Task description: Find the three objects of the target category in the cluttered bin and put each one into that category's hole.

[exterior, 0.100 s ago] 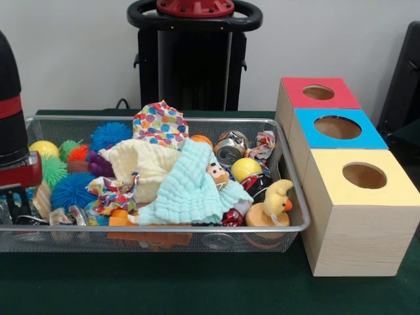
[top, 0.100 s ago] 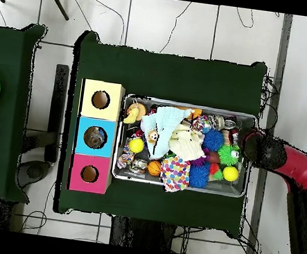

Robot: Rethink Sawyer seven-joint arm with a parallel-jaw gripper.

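Front view: the camera sits low, close to the worktop (exterior, 0.100 s ago: 197, 295), looking level and slightly down across it. The wire bin (exterior, 0.100 s ago: 289, 197) fills the left and centre of the frame; the three wooden boxes (exterior, 0.100 s ago: 354, 216) run up the right side. The arm (exterior, 0.100 s ago: 16, 131) enters at the left edge.

Overhead view: the camera hangs high, looking straight down, much farther off. The whole worktop (top, 0.100 s ago: 171, 68) shows, with floor around it. The bin (top, 0.100 s ago: 251, 121) lies centre frame, the boxes (top, 0.100 s ago: 96, 136) to its left, the arm (top, 0.100 s ago: 284, 164) at right.

Both views share the bin, its clutter, the boxes and the green worktop, turned half round between them.
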